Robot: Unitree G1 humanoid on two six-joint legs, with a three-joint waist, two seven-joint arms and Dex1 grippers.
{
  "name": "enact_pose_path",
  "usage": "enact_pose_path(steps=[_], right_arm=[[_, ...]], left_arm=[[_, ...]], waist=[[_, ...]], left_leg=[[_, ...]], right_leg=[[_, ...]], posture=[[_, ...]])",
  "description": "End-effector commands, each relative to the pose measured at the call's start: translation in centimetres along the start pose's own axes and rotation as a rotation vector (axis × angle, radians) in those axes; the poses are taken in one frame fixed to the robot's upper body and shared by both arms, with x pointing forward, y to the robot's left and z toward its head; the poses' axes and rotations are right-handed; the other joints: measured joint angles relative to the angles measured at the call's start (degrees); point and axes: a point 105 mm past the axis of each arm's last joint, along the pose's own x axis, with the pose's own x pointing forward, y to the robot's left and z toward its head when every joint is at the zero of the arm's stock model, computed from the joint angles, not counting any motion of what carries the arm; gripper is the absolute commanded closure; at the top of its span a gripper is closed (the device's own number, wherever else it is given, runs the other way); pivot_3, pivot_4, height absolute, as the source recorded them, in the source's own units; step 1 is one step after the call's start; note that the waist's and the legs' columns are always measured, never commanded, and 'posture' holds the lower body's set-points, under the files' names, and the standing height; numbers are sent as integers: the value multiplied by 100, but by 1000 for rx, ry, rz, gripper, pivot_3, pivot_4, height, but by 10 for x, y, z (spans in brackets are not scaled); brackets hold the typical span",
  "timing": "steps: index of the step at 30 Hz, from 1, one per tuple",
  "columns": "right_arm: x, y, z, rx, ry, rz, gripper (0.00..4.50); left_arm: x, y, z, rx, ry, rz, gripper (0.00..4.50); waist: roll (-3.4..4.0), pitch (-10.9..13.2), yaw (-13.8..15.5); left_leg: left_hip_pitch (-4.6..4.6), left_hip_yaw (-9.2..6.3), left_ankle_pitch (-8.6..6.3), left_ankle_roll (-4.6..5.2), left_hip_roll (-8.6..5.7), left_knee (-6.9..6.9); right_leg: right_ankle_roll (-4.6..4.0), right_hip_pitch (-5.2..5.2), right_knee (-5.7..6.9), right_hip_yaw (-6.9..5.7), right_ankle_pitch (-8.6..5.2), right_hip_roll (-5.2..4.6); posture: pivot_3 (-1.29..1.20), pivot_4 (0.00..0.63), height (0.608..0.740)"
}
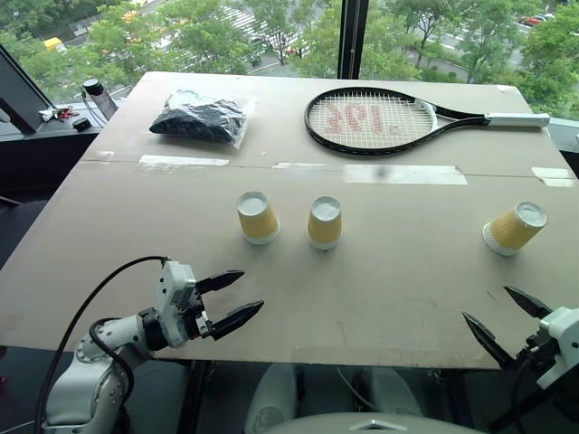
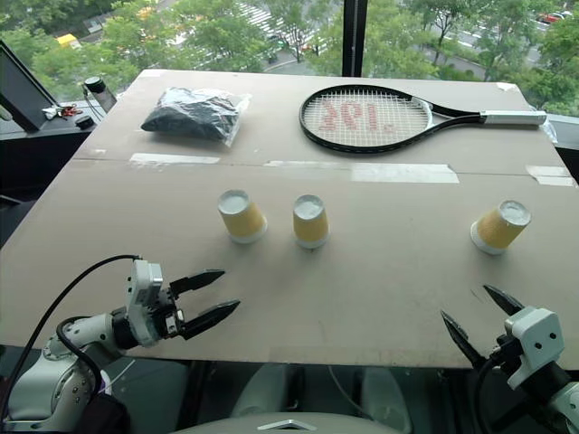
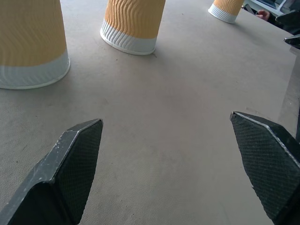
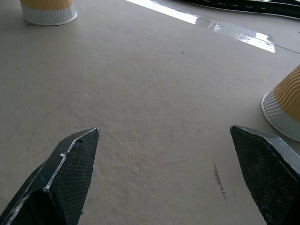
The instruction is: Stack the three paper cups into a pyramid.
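A makeshift test space beside large windows is suggested: a plain board table [image 1: 380, 298] patched with clear tape [image 1: 403, 174] is set against the glass, through which treetops [image 1: 208, 36] and a street far below are seen, indicating an upper floor.

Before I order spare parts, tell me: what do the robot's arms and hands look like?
Each arm is silver-grey metal with black joints. A loose black cable loops beside the left arm. The left hand has a white boxy housing with two black, tapered, pointed fingers whose inner faces carry a fine cross-hatched grip texture. The right hand matches it: white housing, black pointed fingers.
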Motion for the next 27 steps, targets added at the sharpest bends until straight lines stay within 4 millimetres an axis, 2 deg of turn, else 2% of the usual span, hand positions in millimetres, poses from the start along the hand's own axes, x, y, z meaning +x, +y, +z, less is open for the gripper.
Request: enact_pose_path(steps=[1, 4, 8, 12, 14, 18, 21, 27], right_arm=[[8, 0, 15, -13, -63, 7, 63], [28, 9, 32, -2, -135, 23, 63], [49, 22, 46, 21, -151, 90, 63], [91, 47, 67, 17, -186, 264, 63], [114, 58, 78, 18, -205, 330, 63], [145, 75, 98, -1, -238, 403, 63], [173, 94, 111, -4, -241, 485, 63], [194, 109, 130, 27, -258, 554, 63]], left_arm=[[7, 0, 25, 49, -58, -2, 0], [21, -2, 45, 78, -100, -9, 0], [26, -6, 55, 95, -127, -19, 0], [27, -12, 65, 141, -209, -36, 0], [24, -15, 66, 144, -220, -58, 0], [17, -19, 71, 133, -221, -90, 0], [3, -21, 75, 126, -224, -98, 0], [-11, -23, 70, 112, -213, -62, 0]], waist=[[0, 0, 5], [0, -1, 7], [7, -5, -15], [4, -3, -84], [2, -3, -126], [1, 0, -86], [-2, 4, -154], [-3, 6, -133]], left_leg=[[0, 0, 0, 0, 0, 0], [-1, -4, 0, 0, 1, 5], [0, 2, 1, 0, 0, 8], [-4, 3, 1, -1, -1, 7], [-1, 6, 1, -1, -2, 8], [-6, -6, 1, -1, -4, 7], [-9, -3, 1, -1, -4, 7], [-14, -4, 0, -1, -7, 5]], right_leg=[[0, 0, 0, 0, 0, 0], [-1, 0, 3, -3, 1, 1], [3, 0, 5, 1, 3, 1], [3, -4, 3, 4, 3, 7], [4, -5, 6, 6, 4, 10], [3, -5, 7, -8, 3, 17], [4, -8, 4, -2, 3, 16], [5, -9, 1, -2, 3, 10]], posture=[[0, 150, 740], [0, 150, 740], [0, 150, 740], [0, 150, 740], [0, 150, 740], [0, 150, 740], [0, 150, 740], [0, 150, 740]])
